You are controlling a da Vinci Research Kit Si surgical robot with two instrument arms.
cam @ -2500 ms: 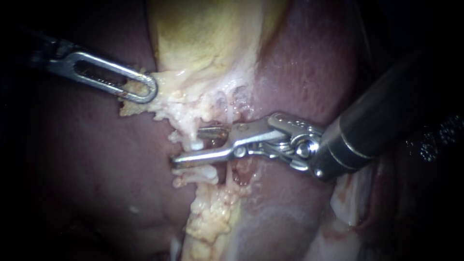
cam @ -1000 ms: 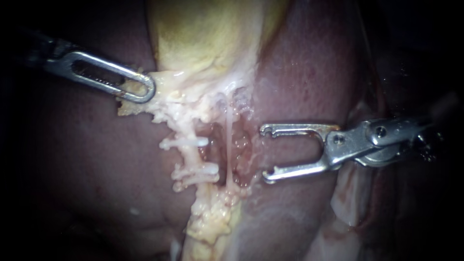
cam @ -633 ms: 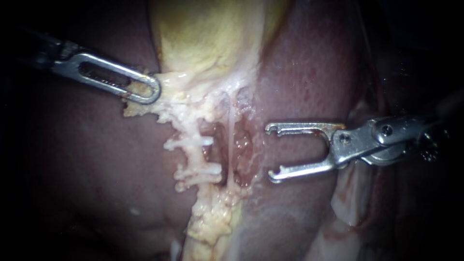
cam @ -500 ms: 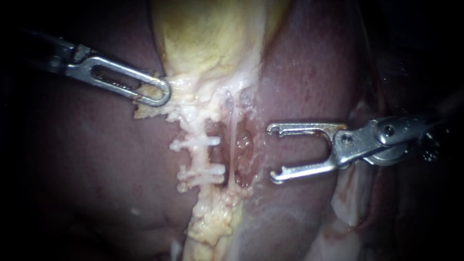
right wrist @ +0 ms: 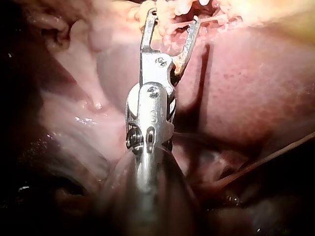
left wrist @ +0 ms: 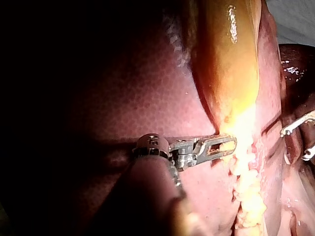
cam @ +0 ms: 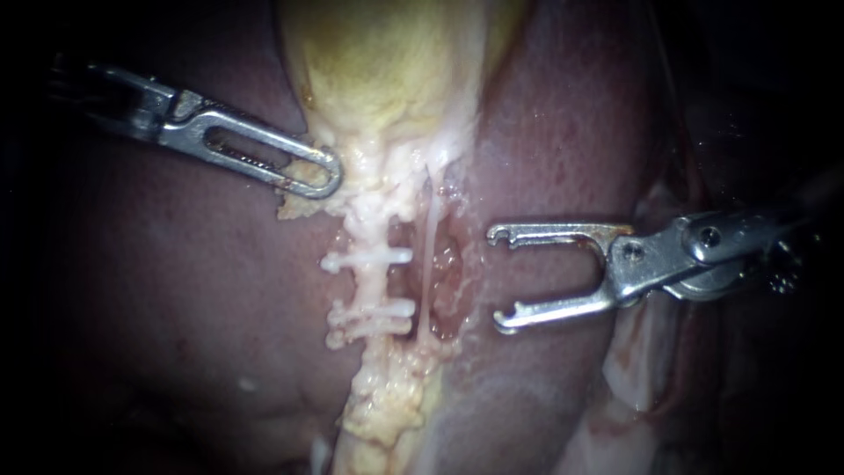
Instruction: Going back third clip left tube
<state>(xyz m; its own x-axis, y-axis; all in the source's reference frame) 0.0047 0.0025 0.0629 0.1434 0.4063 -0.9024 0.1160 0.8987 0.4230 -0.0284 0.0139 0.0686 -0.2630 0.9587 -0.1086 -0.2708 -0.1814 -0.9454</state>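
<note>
Yellow gallbladder (cam: 387,75) against dark red liver (cam: 176,308) — pale fatty tissue (cam: 387,400) below

The right instrument (cam: 497,278) is hanging with its jaws gaping over bare liver (cam: 563,149), and the strip of liver ahead of their tips is lying open as far as the hollow beside the tubes. There the thin right tube (cam: 431,264) is standing in the way, just in front of the left tube (cam: 367,283). An upper clip (cam: 387,257) and a close pair of lower clips (cam: 391,309) are crossing the left tube, leaving a short bare stretch between them. Higher up, the left instrument (cam: 312,174) is blocking the approach from the left, its jaws clamping fatty tissue (cam: 294,209) under the gallbladder (cam: 387,79).
</note>
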